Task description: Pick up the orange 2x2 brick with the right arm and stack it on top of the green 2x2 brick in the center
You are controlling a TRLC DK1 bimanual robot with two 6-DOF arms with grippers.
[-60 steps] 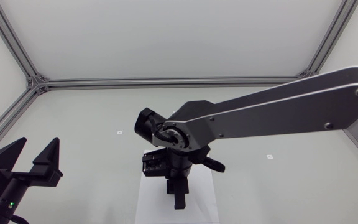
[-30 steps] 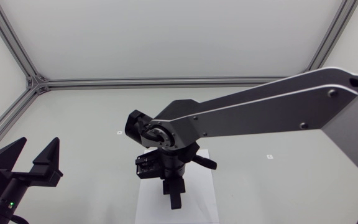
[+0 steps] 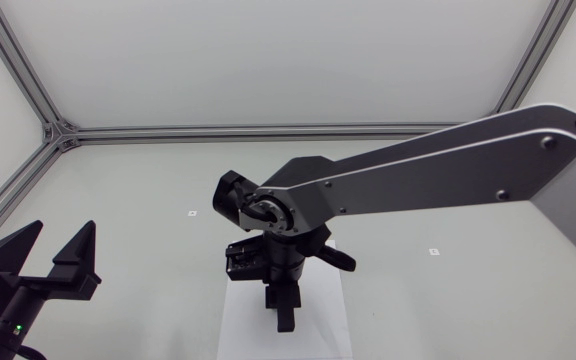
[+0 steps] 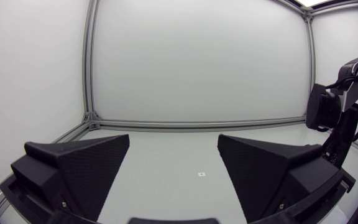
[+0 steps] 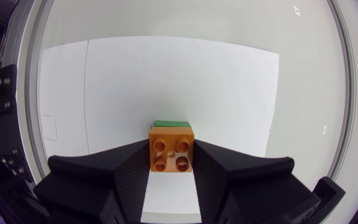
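The right arm (image 3: 448,180) is coming in over the table (image 3: 148,180) from 3 o'clock and is reaching to the middle; its wrist is pointing down, and the right gripper (image 3: 286,318) is hanging over a white sheet of paper (image 3: 320,330) that is lying towards 6 o'clock; in the head view the gripper's black body is hiding both bricks.

In the right wrist view the right gripper (image 5: 172,158) is clamping the orange brick (image 5: 172,148); both fingers are pressing against it from opposite sides, at the gripper's 3 and 9 o'clock; the brick is sitting studs up, with four round studs showing, square to the fingers. The green brick (image 5: 171,123) is showing only as a thin strip just past the orange brick's far edge, at the gripper's 12 o'clock; it is sitting lower than the orange one, and most of it is lying hidden beneath it; whether the two bricks are touching I cannot tell. The sheet of paper (image 5: 166,74) is spreading out under and ahead of both bricks.

The left gripper (image 3: 60,230) is resting near the table's 8 o'clock corner, well apart from the bricks; its jaws are standing wide apart with nothing between them. In the left wrist view the left gripper (image 4: 173,140) is looking across bare table, with a small mark (image 4: 201,174) lying ahead of its fingers, and the right arm (image 4: 337,118) is standing off at its 2 o'clock. Two more small marks (image 3: 191,213) (image 3: 433,250) are sitting on the table at about 9 and 3 o'clock from the right gripper.
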